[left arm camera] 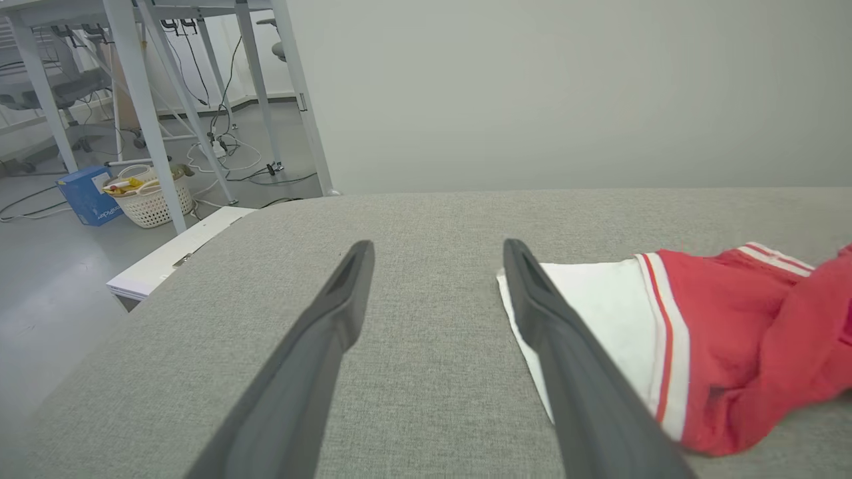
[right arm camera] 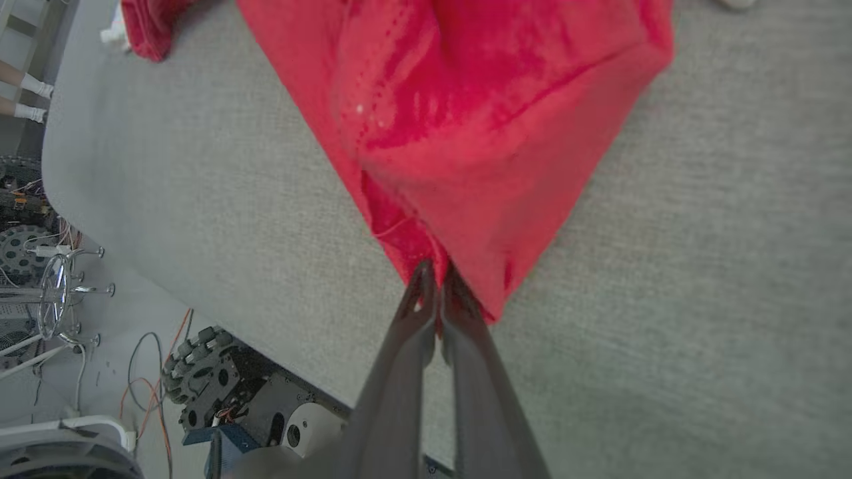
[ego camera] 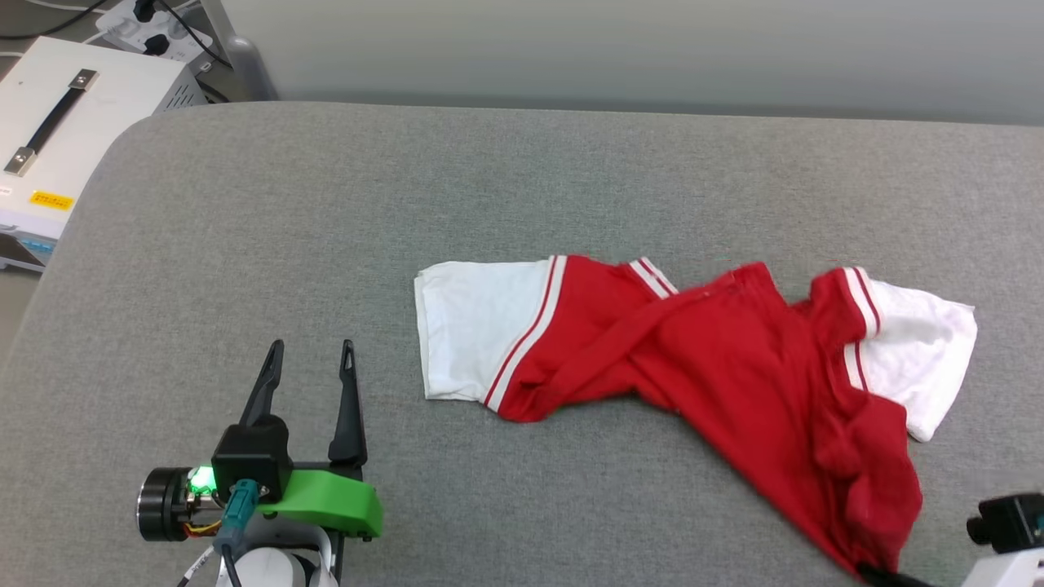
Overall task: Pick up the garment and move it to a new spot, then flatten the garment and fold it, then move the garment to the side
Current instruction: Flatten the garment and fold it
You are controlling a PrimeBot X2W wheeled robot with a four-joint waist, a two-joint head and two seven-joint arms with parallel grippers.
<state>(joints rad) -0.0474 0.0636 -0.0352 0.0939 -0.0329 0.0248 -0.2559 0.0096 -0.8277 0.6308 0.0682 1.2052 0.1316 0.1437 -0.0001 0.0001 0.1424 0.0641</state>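
Counter (ego camera: pixel 245 244): grey woven covering, rounded corner at the far left of the head view, plain pale wall (ego camera: pixel 652 49) behind it.

Garment (ego camera: pixel 734 367): lies crumpled on the counter, right of centre in the head view. One white sleeve (ego camera: pixel 477 330) lies flat at its left end, bordered by red-and-white stripe trim. A second white sleeve (ego camera: pixel 922 350) sits at the far right, also with stripe trim. The red body between them is twisted, with a fold running across it, and tapers to a point toward the near right edge of the counter. In the right wrist view the red cloth (right arm camera: pixel 479 120) fans out from that point across the counter.

Right gripper (right arm camera: pixel 438 269): fingers pressed together, pinching the tapered corner of the garment's red fabric at their tips. The cloth rises from the tips in taut creases. Below the counter edge in this view, a wheeled base (right arm camera: pixel 206 386) and loose cables lie on the floor.

Left gripper (ego camera: pixel 312 346): fingers spread wide, nothing between them. It sits over bare counter at the near left, to the left of the flat white sleeve and apart from it. In the left wrist view one finger (left arm camera: pixel 572 359) overlaps the sleeve's edge in the picture only. The fingertips do not touch the counter.

Surroundings: a white equipment case with a black handle (ego camera: pixel 73 122) stands off the counter's far left corner. The left wrist view shows a white basket (left arm camera: pixel 150 196) and a blue box (left arm camera: pixel 86 196) on the floor beside white frame legs
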